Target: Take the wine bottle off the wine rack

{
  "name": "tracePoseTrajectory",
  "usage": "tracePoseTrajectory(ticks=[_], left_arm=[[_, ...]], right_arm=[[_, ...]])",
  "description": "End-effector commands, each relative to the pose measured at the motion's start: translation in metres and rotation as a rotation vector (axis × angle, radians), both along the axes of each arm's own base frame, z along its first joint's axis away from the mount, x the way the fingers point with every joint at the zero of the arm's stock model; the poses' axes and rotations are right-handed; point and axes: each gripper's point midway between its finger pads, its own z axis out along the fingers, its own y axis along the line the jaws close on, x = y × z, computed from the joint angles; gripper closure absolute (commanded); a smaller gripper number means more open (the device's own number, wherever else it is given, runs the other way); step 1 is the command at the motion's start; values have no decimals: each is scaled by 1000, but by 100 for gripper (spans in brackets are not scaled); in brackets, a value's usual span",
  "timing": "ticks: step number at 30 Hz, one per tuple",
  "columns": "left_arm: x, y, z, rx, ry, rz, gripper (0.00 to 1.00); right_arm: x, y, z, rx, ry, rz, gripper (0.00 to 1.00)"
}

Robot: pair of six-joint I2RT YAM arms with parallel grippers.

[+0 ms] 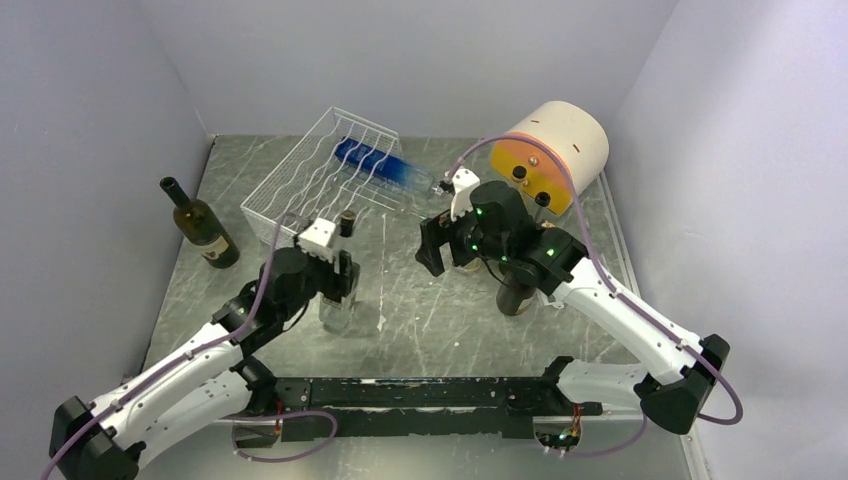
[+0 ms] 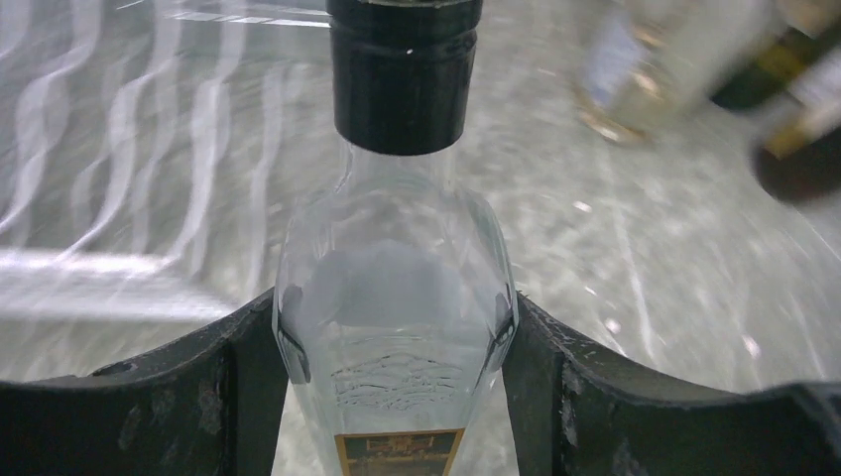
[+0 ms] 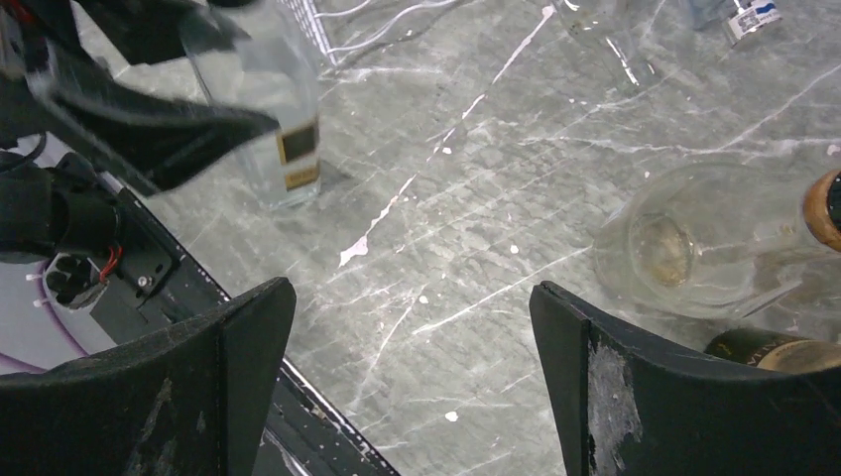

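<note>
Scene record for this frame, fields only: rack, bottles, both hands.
rack: white wire wine rack, far left part of the table
in rack: blue bottle lying on the wires, neck poking out on the right
left hand: shut on clear bottle, black cap, upright, in front of the rack
right hand: open, empty, over the table
off rack: dark green bottle standing at left; second clear bottle and a dark bottle by the right hand
other: cream-and-orange cylinder, far right
</note>
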Motion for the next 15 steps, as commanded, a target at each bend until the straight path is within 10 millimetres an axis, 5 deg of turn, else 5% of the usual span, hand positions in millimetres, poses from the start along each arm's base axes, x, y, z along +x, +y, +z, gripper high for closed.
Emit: tracePoseTrajectory(ticks=[1, 15], left_arm=[[28, 79, 34, -124, -56, 580, 93], [20, 173, 75, -154, -269, 1058, 93]], right_arm=[[8, -3, 5, 26, -38, -37, 7], [8, 0, -2, 29, -33, -16, 6]])
